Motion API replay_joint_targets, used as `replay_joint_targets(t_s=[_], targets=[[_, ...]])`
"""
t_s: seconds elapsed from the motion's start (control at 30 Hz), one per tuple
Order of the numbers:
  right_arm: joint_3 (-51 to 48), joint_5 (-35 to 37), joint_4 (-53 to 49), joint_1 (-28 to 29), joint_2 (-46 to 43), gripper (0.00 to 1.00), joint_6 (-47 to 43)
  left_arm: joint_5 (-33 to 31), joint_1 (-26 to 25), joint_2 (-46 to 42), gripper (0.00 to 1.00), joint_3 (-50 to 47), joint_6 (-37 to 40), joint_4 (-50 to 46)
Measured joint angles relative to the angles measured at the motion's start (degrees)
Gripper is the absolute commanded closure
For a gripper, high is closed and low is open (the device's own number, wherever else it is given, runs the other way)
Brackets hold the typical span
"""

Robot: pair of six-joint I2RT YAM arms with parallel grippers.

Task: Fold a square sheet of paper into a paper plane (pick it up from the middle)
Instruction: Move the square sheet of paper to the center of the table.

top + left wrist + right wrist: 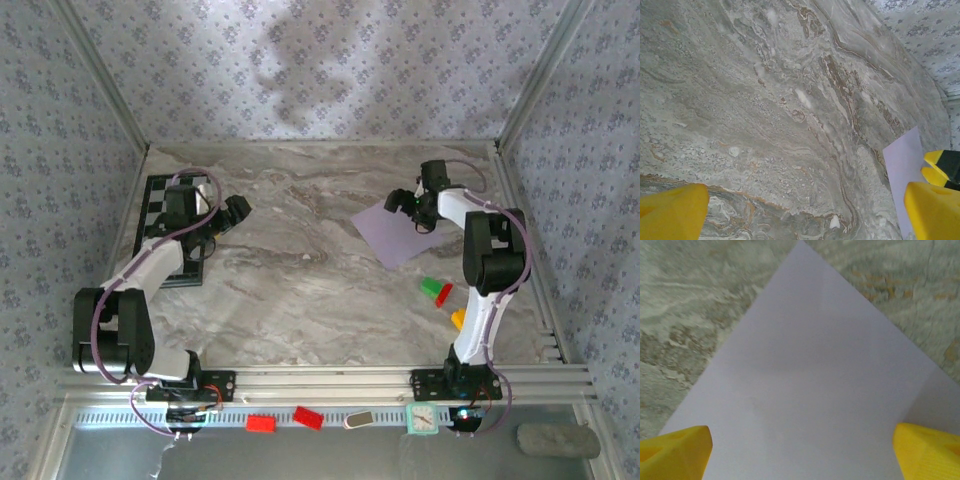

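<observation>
The square sheet of paper (395, 235) is pale lilac and lies flat and unfolded on the marble table at the right back. My right gripper (410, 208) hangs over its far part, open. In the right wrist view the sheet (810, 365) spreads under the open right gripper (802, 455), with the yellow fingertips (672, 452) wide apart above it. My left gripper (235, 212) is open over bare marble at the left, far from the sheet. In the left wrist view the left gripper (805, 215) is open and a corner of the sheet (905, 170) lies at the right. The paper plane is out of view.
A black-and-white checkerboard (160, 200) lies under the left arm by the left wall. A green-and-red block (435, 290) and an orange block (458, 318) sit near the right arm. Red blocks (262, 422) rest on the front rail. Patterned walls close the sides and back.
</observation>
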Motion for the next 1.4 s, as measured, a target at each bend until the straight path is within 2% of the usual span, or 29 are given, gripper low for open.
replay_joint_targets(t_s=[0.2, 0.37, 0.5, 0.63, 0.83, 0.97, 1.23, 1.4], targets=[[0.6, 5.1, -2.4, 3.3, 0.0, 0.04, 4.0, -0.1, -0.4, 0.0, 0.00, 0.1, -0.4, -1.2], [-1.0, 9.9, -3.2, 8.9, -1.3, 0.03, 13.7, -0.2, -0.6, 0.1, 0.00, 0.1, -0.6, -3.0], [-5.9, 12.9, -3.1, 16.6, -4.9, 0.03, 25.4, -1.2, -0.7, 0.1, 0.00, 0.1, -0.6, -4.7], [-6.2, 13.7, -3.9, 25.6, -5.4, 0.04, 36.5, -1.8, -0.7, 0.1, 0.00, 0.1, -0.8, -6.5], [-2.6, 11.1, -6.8, 34.5, -4.3, 0.05, 44.7, -1.9, -0.9, 0.1, 0.00, 0.1, -1.6, -8.8], [-1.1, 9.7, -7.4, 33.9, -4.3, 0.08, 41.7, -1.8, -2.1, 0.1, 0.00, 0.1, -2.1, -10.2], [6.2, 3.0, -7.5, 28.9, -1.1, 0.14, 19.9, -2.2, -4.6, 0.1, 0.00, 0.1, -3.6, -11.8], [9.3, 1.2, -9.5, 27.7, 3.3, 0.14, 11.9, -2.8, -5.9, 0.5, 0.00, 0.1, -4.3, -11.9]])
